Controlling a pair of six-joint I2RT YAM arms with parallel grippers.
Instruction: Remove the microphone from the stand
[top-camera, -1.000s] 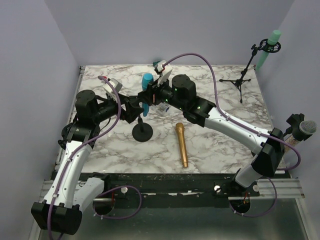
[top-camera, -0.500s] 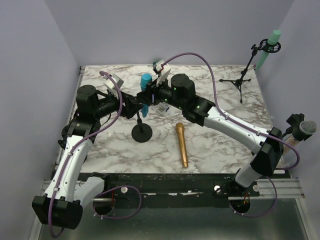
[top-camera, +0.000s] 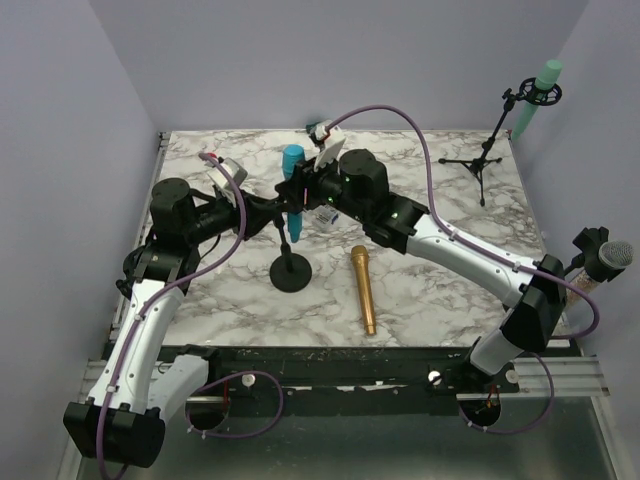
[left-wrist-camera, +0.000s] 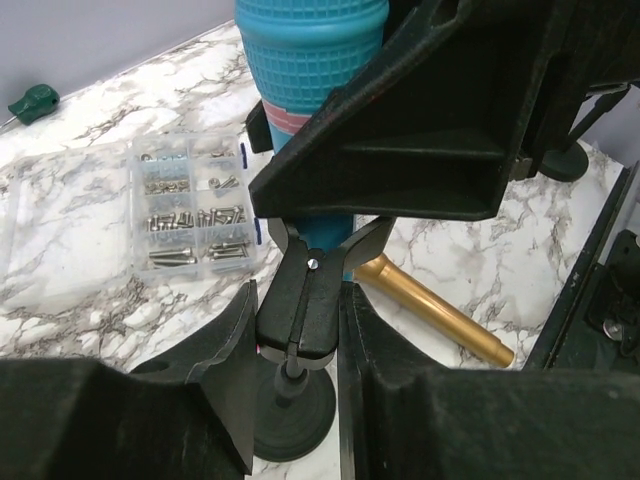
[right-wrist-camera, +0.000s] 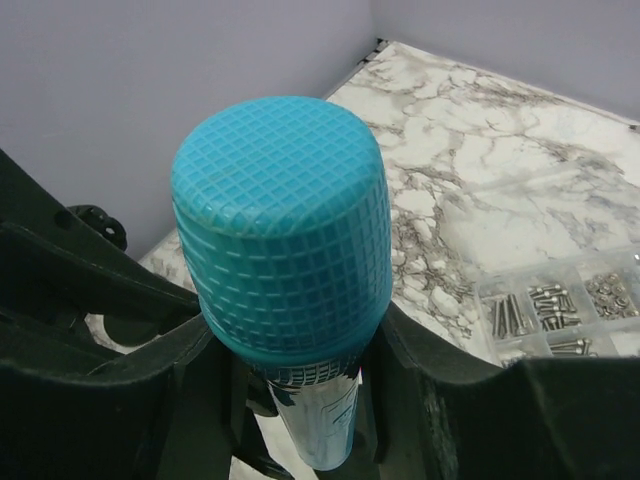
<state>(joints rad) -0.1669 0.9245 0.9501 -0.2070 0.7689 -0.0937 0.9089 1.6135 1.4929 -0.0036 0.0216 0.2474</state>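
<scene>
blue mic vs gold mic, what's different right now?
The blue microphone stands up in the stand; the gold microphone lies flat on the table. The right gripper clasps the blue microphone; the gold microphone is untouched. Both are handheld microphones.

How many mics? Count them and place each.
4: blue mic in the middle stand; gold mic flat on the table; green mic on the far-right tripod; grey-headed mic off the table's right edge. More may be hidden.
</scene>
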